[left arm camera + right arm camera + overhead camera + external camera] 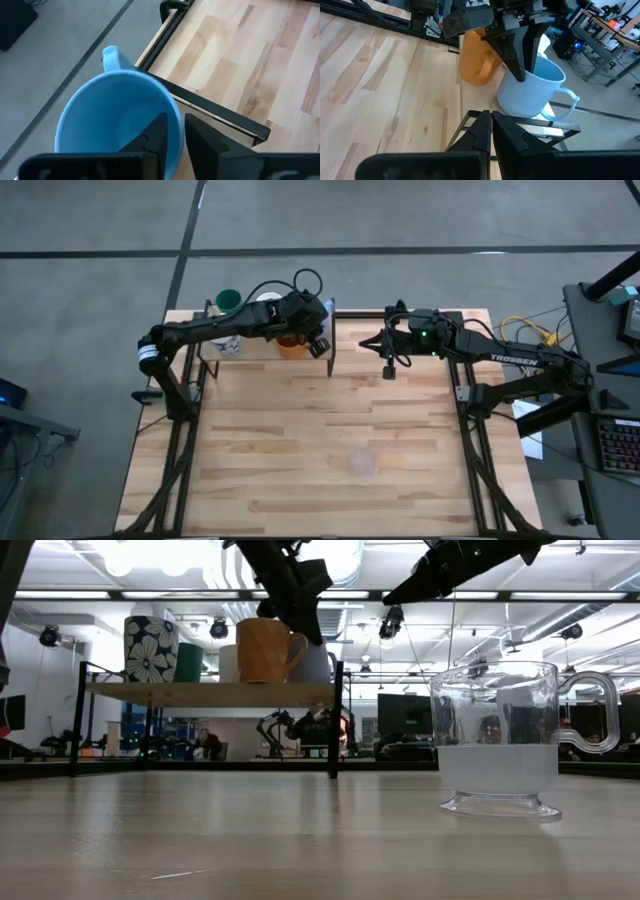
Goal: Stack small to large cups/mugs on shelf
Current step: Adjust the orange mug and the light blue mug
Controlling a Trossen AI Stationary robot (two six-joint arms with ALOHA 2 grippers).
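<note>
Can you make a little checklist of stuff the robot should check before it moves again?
1. Light blue cup standing upright on the shelf: ok.
2. Left gripper straddling the blue cup's rim, one finger inside, one outside: ok.
3. Left gripper fully let go of the cup: cannot tell.
4. Orange cup beside the blue one, upright: ok.
5. Right gripper shut, empty, and off the shelf: ok.
6. Clear cup on the shelf: not ok, it stands out on the tabletop.
</note>
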